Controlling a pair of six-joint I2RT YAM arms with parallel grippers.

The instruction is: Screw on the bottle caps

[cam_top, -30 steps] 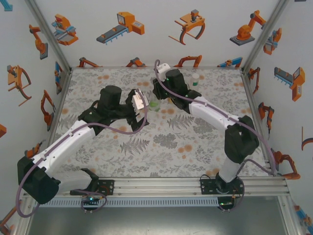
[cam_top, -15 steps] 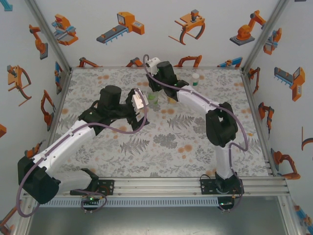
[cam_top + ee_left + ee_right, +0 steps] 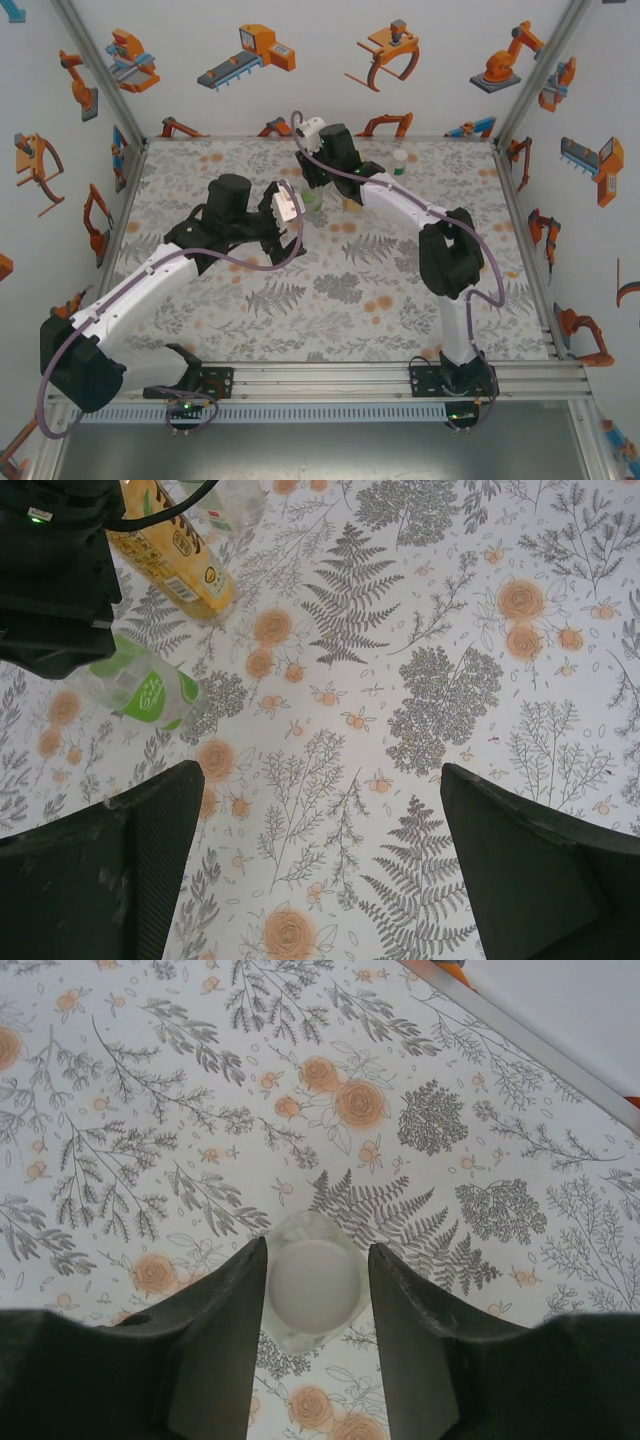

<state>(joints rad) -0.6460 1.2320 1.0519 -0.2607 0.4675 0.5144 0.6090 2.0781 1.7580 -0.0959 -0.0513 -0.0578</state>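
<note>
Seen from above in the right wrist view, a pale round bottle cap [image 3: 313, 1285] sits on the mouth of a bottle [image 3: 345, 1244]. My right gripper [image 3: 318, 1250] straddles the cap, jaws slightly parted, with a thin gap on the right side. In the top view this gripper [image 3: 312, 186] hangs over the green bottle [image 3: 314, 206]. The amber labelled bottle [image 3: 350, 203] stands just to its right. A colourless bottle [image 3: 400, 163] with a green label stands further back right. My left gripper [image 3: 291, 212] is open beside the green bottle [image 3: 145, 685], nothing between its fingers [image 3: 150, 820].
The bottles cluster at the table's back centre, close to the rear wall [image 3: 330, 70]. The floral table cover [image 3: 350, 290] lies bare in front of both arms. A metal frame edge [image 3: 540, 1045] runs along the far corner.
The right arm swung left and its wrist turned over the green bottle. Its jaws then parted slightly from the cap. The left arm has hardly moved.
</note>
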